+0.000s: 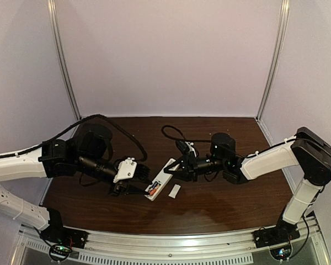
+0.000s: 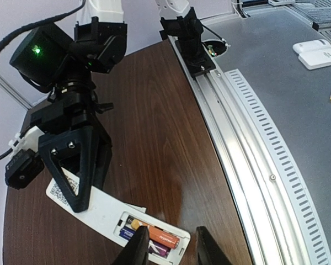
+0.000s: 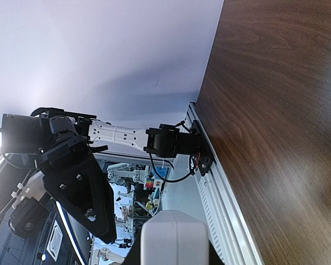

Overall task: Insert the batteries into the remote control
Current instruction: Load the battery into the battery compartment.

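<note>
The white remote control is held back-up above the brown table, its battery compartment open. In the left wrist view the remote holds the orange-red battery, slightly askew, and the bluish-purple battery beside it. My left gripper is open over the compartment end, and its left finger is above the batteries. My right gripper is shut on the remote's far end; its black fingers clamp it. In the right wrist view the remote's white end sits between the jaws.
A small flat white cover piece lies on the table just right of the remote. The metal rail runs along the near table edge. A black cable loops behind the right gripper. Enclosure walls stand at the back and sides.
</note>
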You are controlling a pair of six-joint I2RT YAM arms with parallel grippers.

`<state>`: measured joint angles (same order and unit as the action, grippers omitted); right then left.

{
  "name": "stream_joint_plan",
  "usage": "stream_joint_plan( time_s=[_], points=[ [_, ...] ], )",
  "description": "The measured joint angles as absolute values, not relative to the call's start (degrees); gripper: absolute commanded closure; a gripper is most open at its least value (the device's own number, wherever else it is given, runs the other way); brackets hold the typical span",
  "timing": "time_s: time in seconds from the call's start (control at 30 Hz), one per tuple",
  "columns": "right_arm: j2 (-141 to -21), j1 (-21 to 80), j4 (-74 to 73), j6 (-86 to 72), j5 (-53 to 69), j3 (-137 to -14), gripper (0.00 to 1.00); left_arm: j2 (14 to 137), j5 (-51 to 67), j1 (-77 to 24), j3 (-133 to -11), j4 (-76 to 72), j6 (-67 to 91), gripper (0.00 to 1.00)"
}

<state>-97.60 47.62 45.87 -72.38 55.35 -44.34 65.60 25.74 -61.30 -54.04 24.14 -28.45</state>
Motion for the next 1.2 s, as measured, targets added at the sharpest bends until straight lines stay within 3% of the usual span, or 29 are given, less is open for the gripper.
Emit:
stream_joint_plan(
  time_s=[1.2],
  points=[
    [-97.60,48.90,45.60,-72.40,57.71,-45.60,1.00,69.73,21.06,-63.26,-54.06,28.40,-33.21,0.85]
  ],
)
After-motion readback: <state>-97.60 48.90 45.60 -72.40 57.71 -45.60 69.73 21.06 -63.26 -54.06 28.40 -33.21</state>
